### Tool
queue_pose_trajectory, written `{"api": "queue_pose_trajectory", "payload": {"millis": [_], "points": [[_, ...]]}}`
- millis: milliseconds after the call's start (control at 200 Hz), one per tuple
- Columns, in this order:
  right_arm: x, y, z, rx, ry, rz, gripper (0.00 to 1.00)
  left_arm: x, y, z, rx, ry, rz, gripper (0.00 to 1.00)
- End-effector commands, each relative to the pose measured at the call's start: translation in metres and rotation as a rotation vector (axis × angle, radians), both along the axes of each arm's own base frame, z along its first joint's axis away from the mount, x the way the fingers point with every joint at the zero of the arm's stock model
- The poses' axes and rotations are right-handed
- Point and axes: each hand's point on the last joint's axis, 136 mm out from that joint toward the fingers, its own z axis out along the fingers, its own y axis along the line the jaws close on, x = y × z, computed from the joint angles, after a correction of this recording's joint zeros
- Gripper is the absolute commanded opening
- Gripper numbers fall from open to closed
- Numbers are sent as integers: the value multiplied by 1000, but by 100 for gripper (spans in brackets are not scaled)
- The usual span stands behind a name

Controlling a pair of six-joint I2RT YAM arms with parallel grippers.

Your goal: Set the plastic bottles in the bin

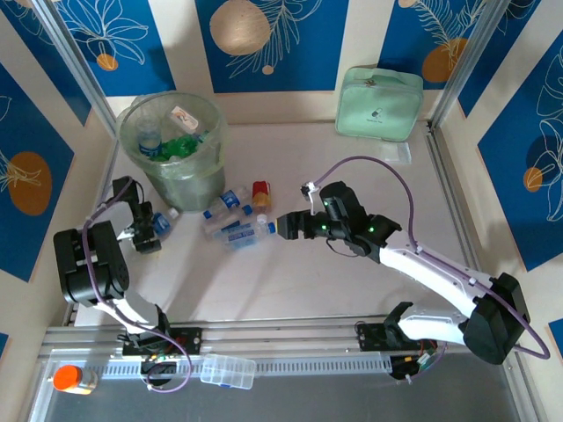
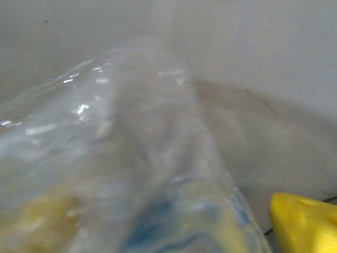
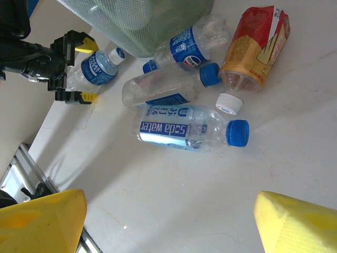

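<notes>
- At the near left: left gripper [image 1: 148, 236], jaws spread wide astride a small clear plastic bottle with blue label [image 1: 164, 223]; cannot tell if the pads touch it.
- Far left: large round translucent grey-green bin [image 1: 192, 183], bottles inside, one crumpled green bottle [image 1: 182, 146] among them.
- Centre, just right of the bin: clear blue-capped bottles [image 1: 236, 221] and an orange-brown bottle [image 1: 261, 192] lying on the white table [image 1: 334, 290].
- Right of those: right gripper [image 1: 280, 227], jaws wide, empty.

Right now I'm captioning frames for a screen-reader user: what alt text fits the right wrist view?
Four plastic bottles lie on a white table beside the bin: a clear Soda Water bottle nearest, two more blue-capped ones, and an orange-and-red one with a white cap. At left, the left arm holds its jaws astride a fifth, blue-labelled bottle.
</notes>
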Motion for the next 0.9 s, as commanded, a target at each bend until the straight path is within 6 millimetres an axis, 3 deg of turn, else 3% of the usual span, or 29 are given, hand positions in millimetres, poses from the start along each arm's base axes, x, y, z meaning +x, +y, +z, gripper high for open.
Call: {"api": "queue_pose_trajectory", "payload": {"millis": [0, 230, 370, 615, 895], "points": [[3, 2, 6, -15, -18, 2, 83, 1, 5, -14, 21, 22, 7, 82], [6, 2, 9, -23, -36, -2, 83, -10, 7, -3, 69, 42, -65, 61], [6, 2, 14, -21, -50, -3, 83, -19, 10, 12, 117, 54, -120, 54], [5, -3, 23, -11, -77, -14, 83, -34, 1, 45, 153, 8, -225, 54], [4, -10, 41, 8, -119, -34, 83, -74, -11, 90, 230, -70, -320, 53]]}}
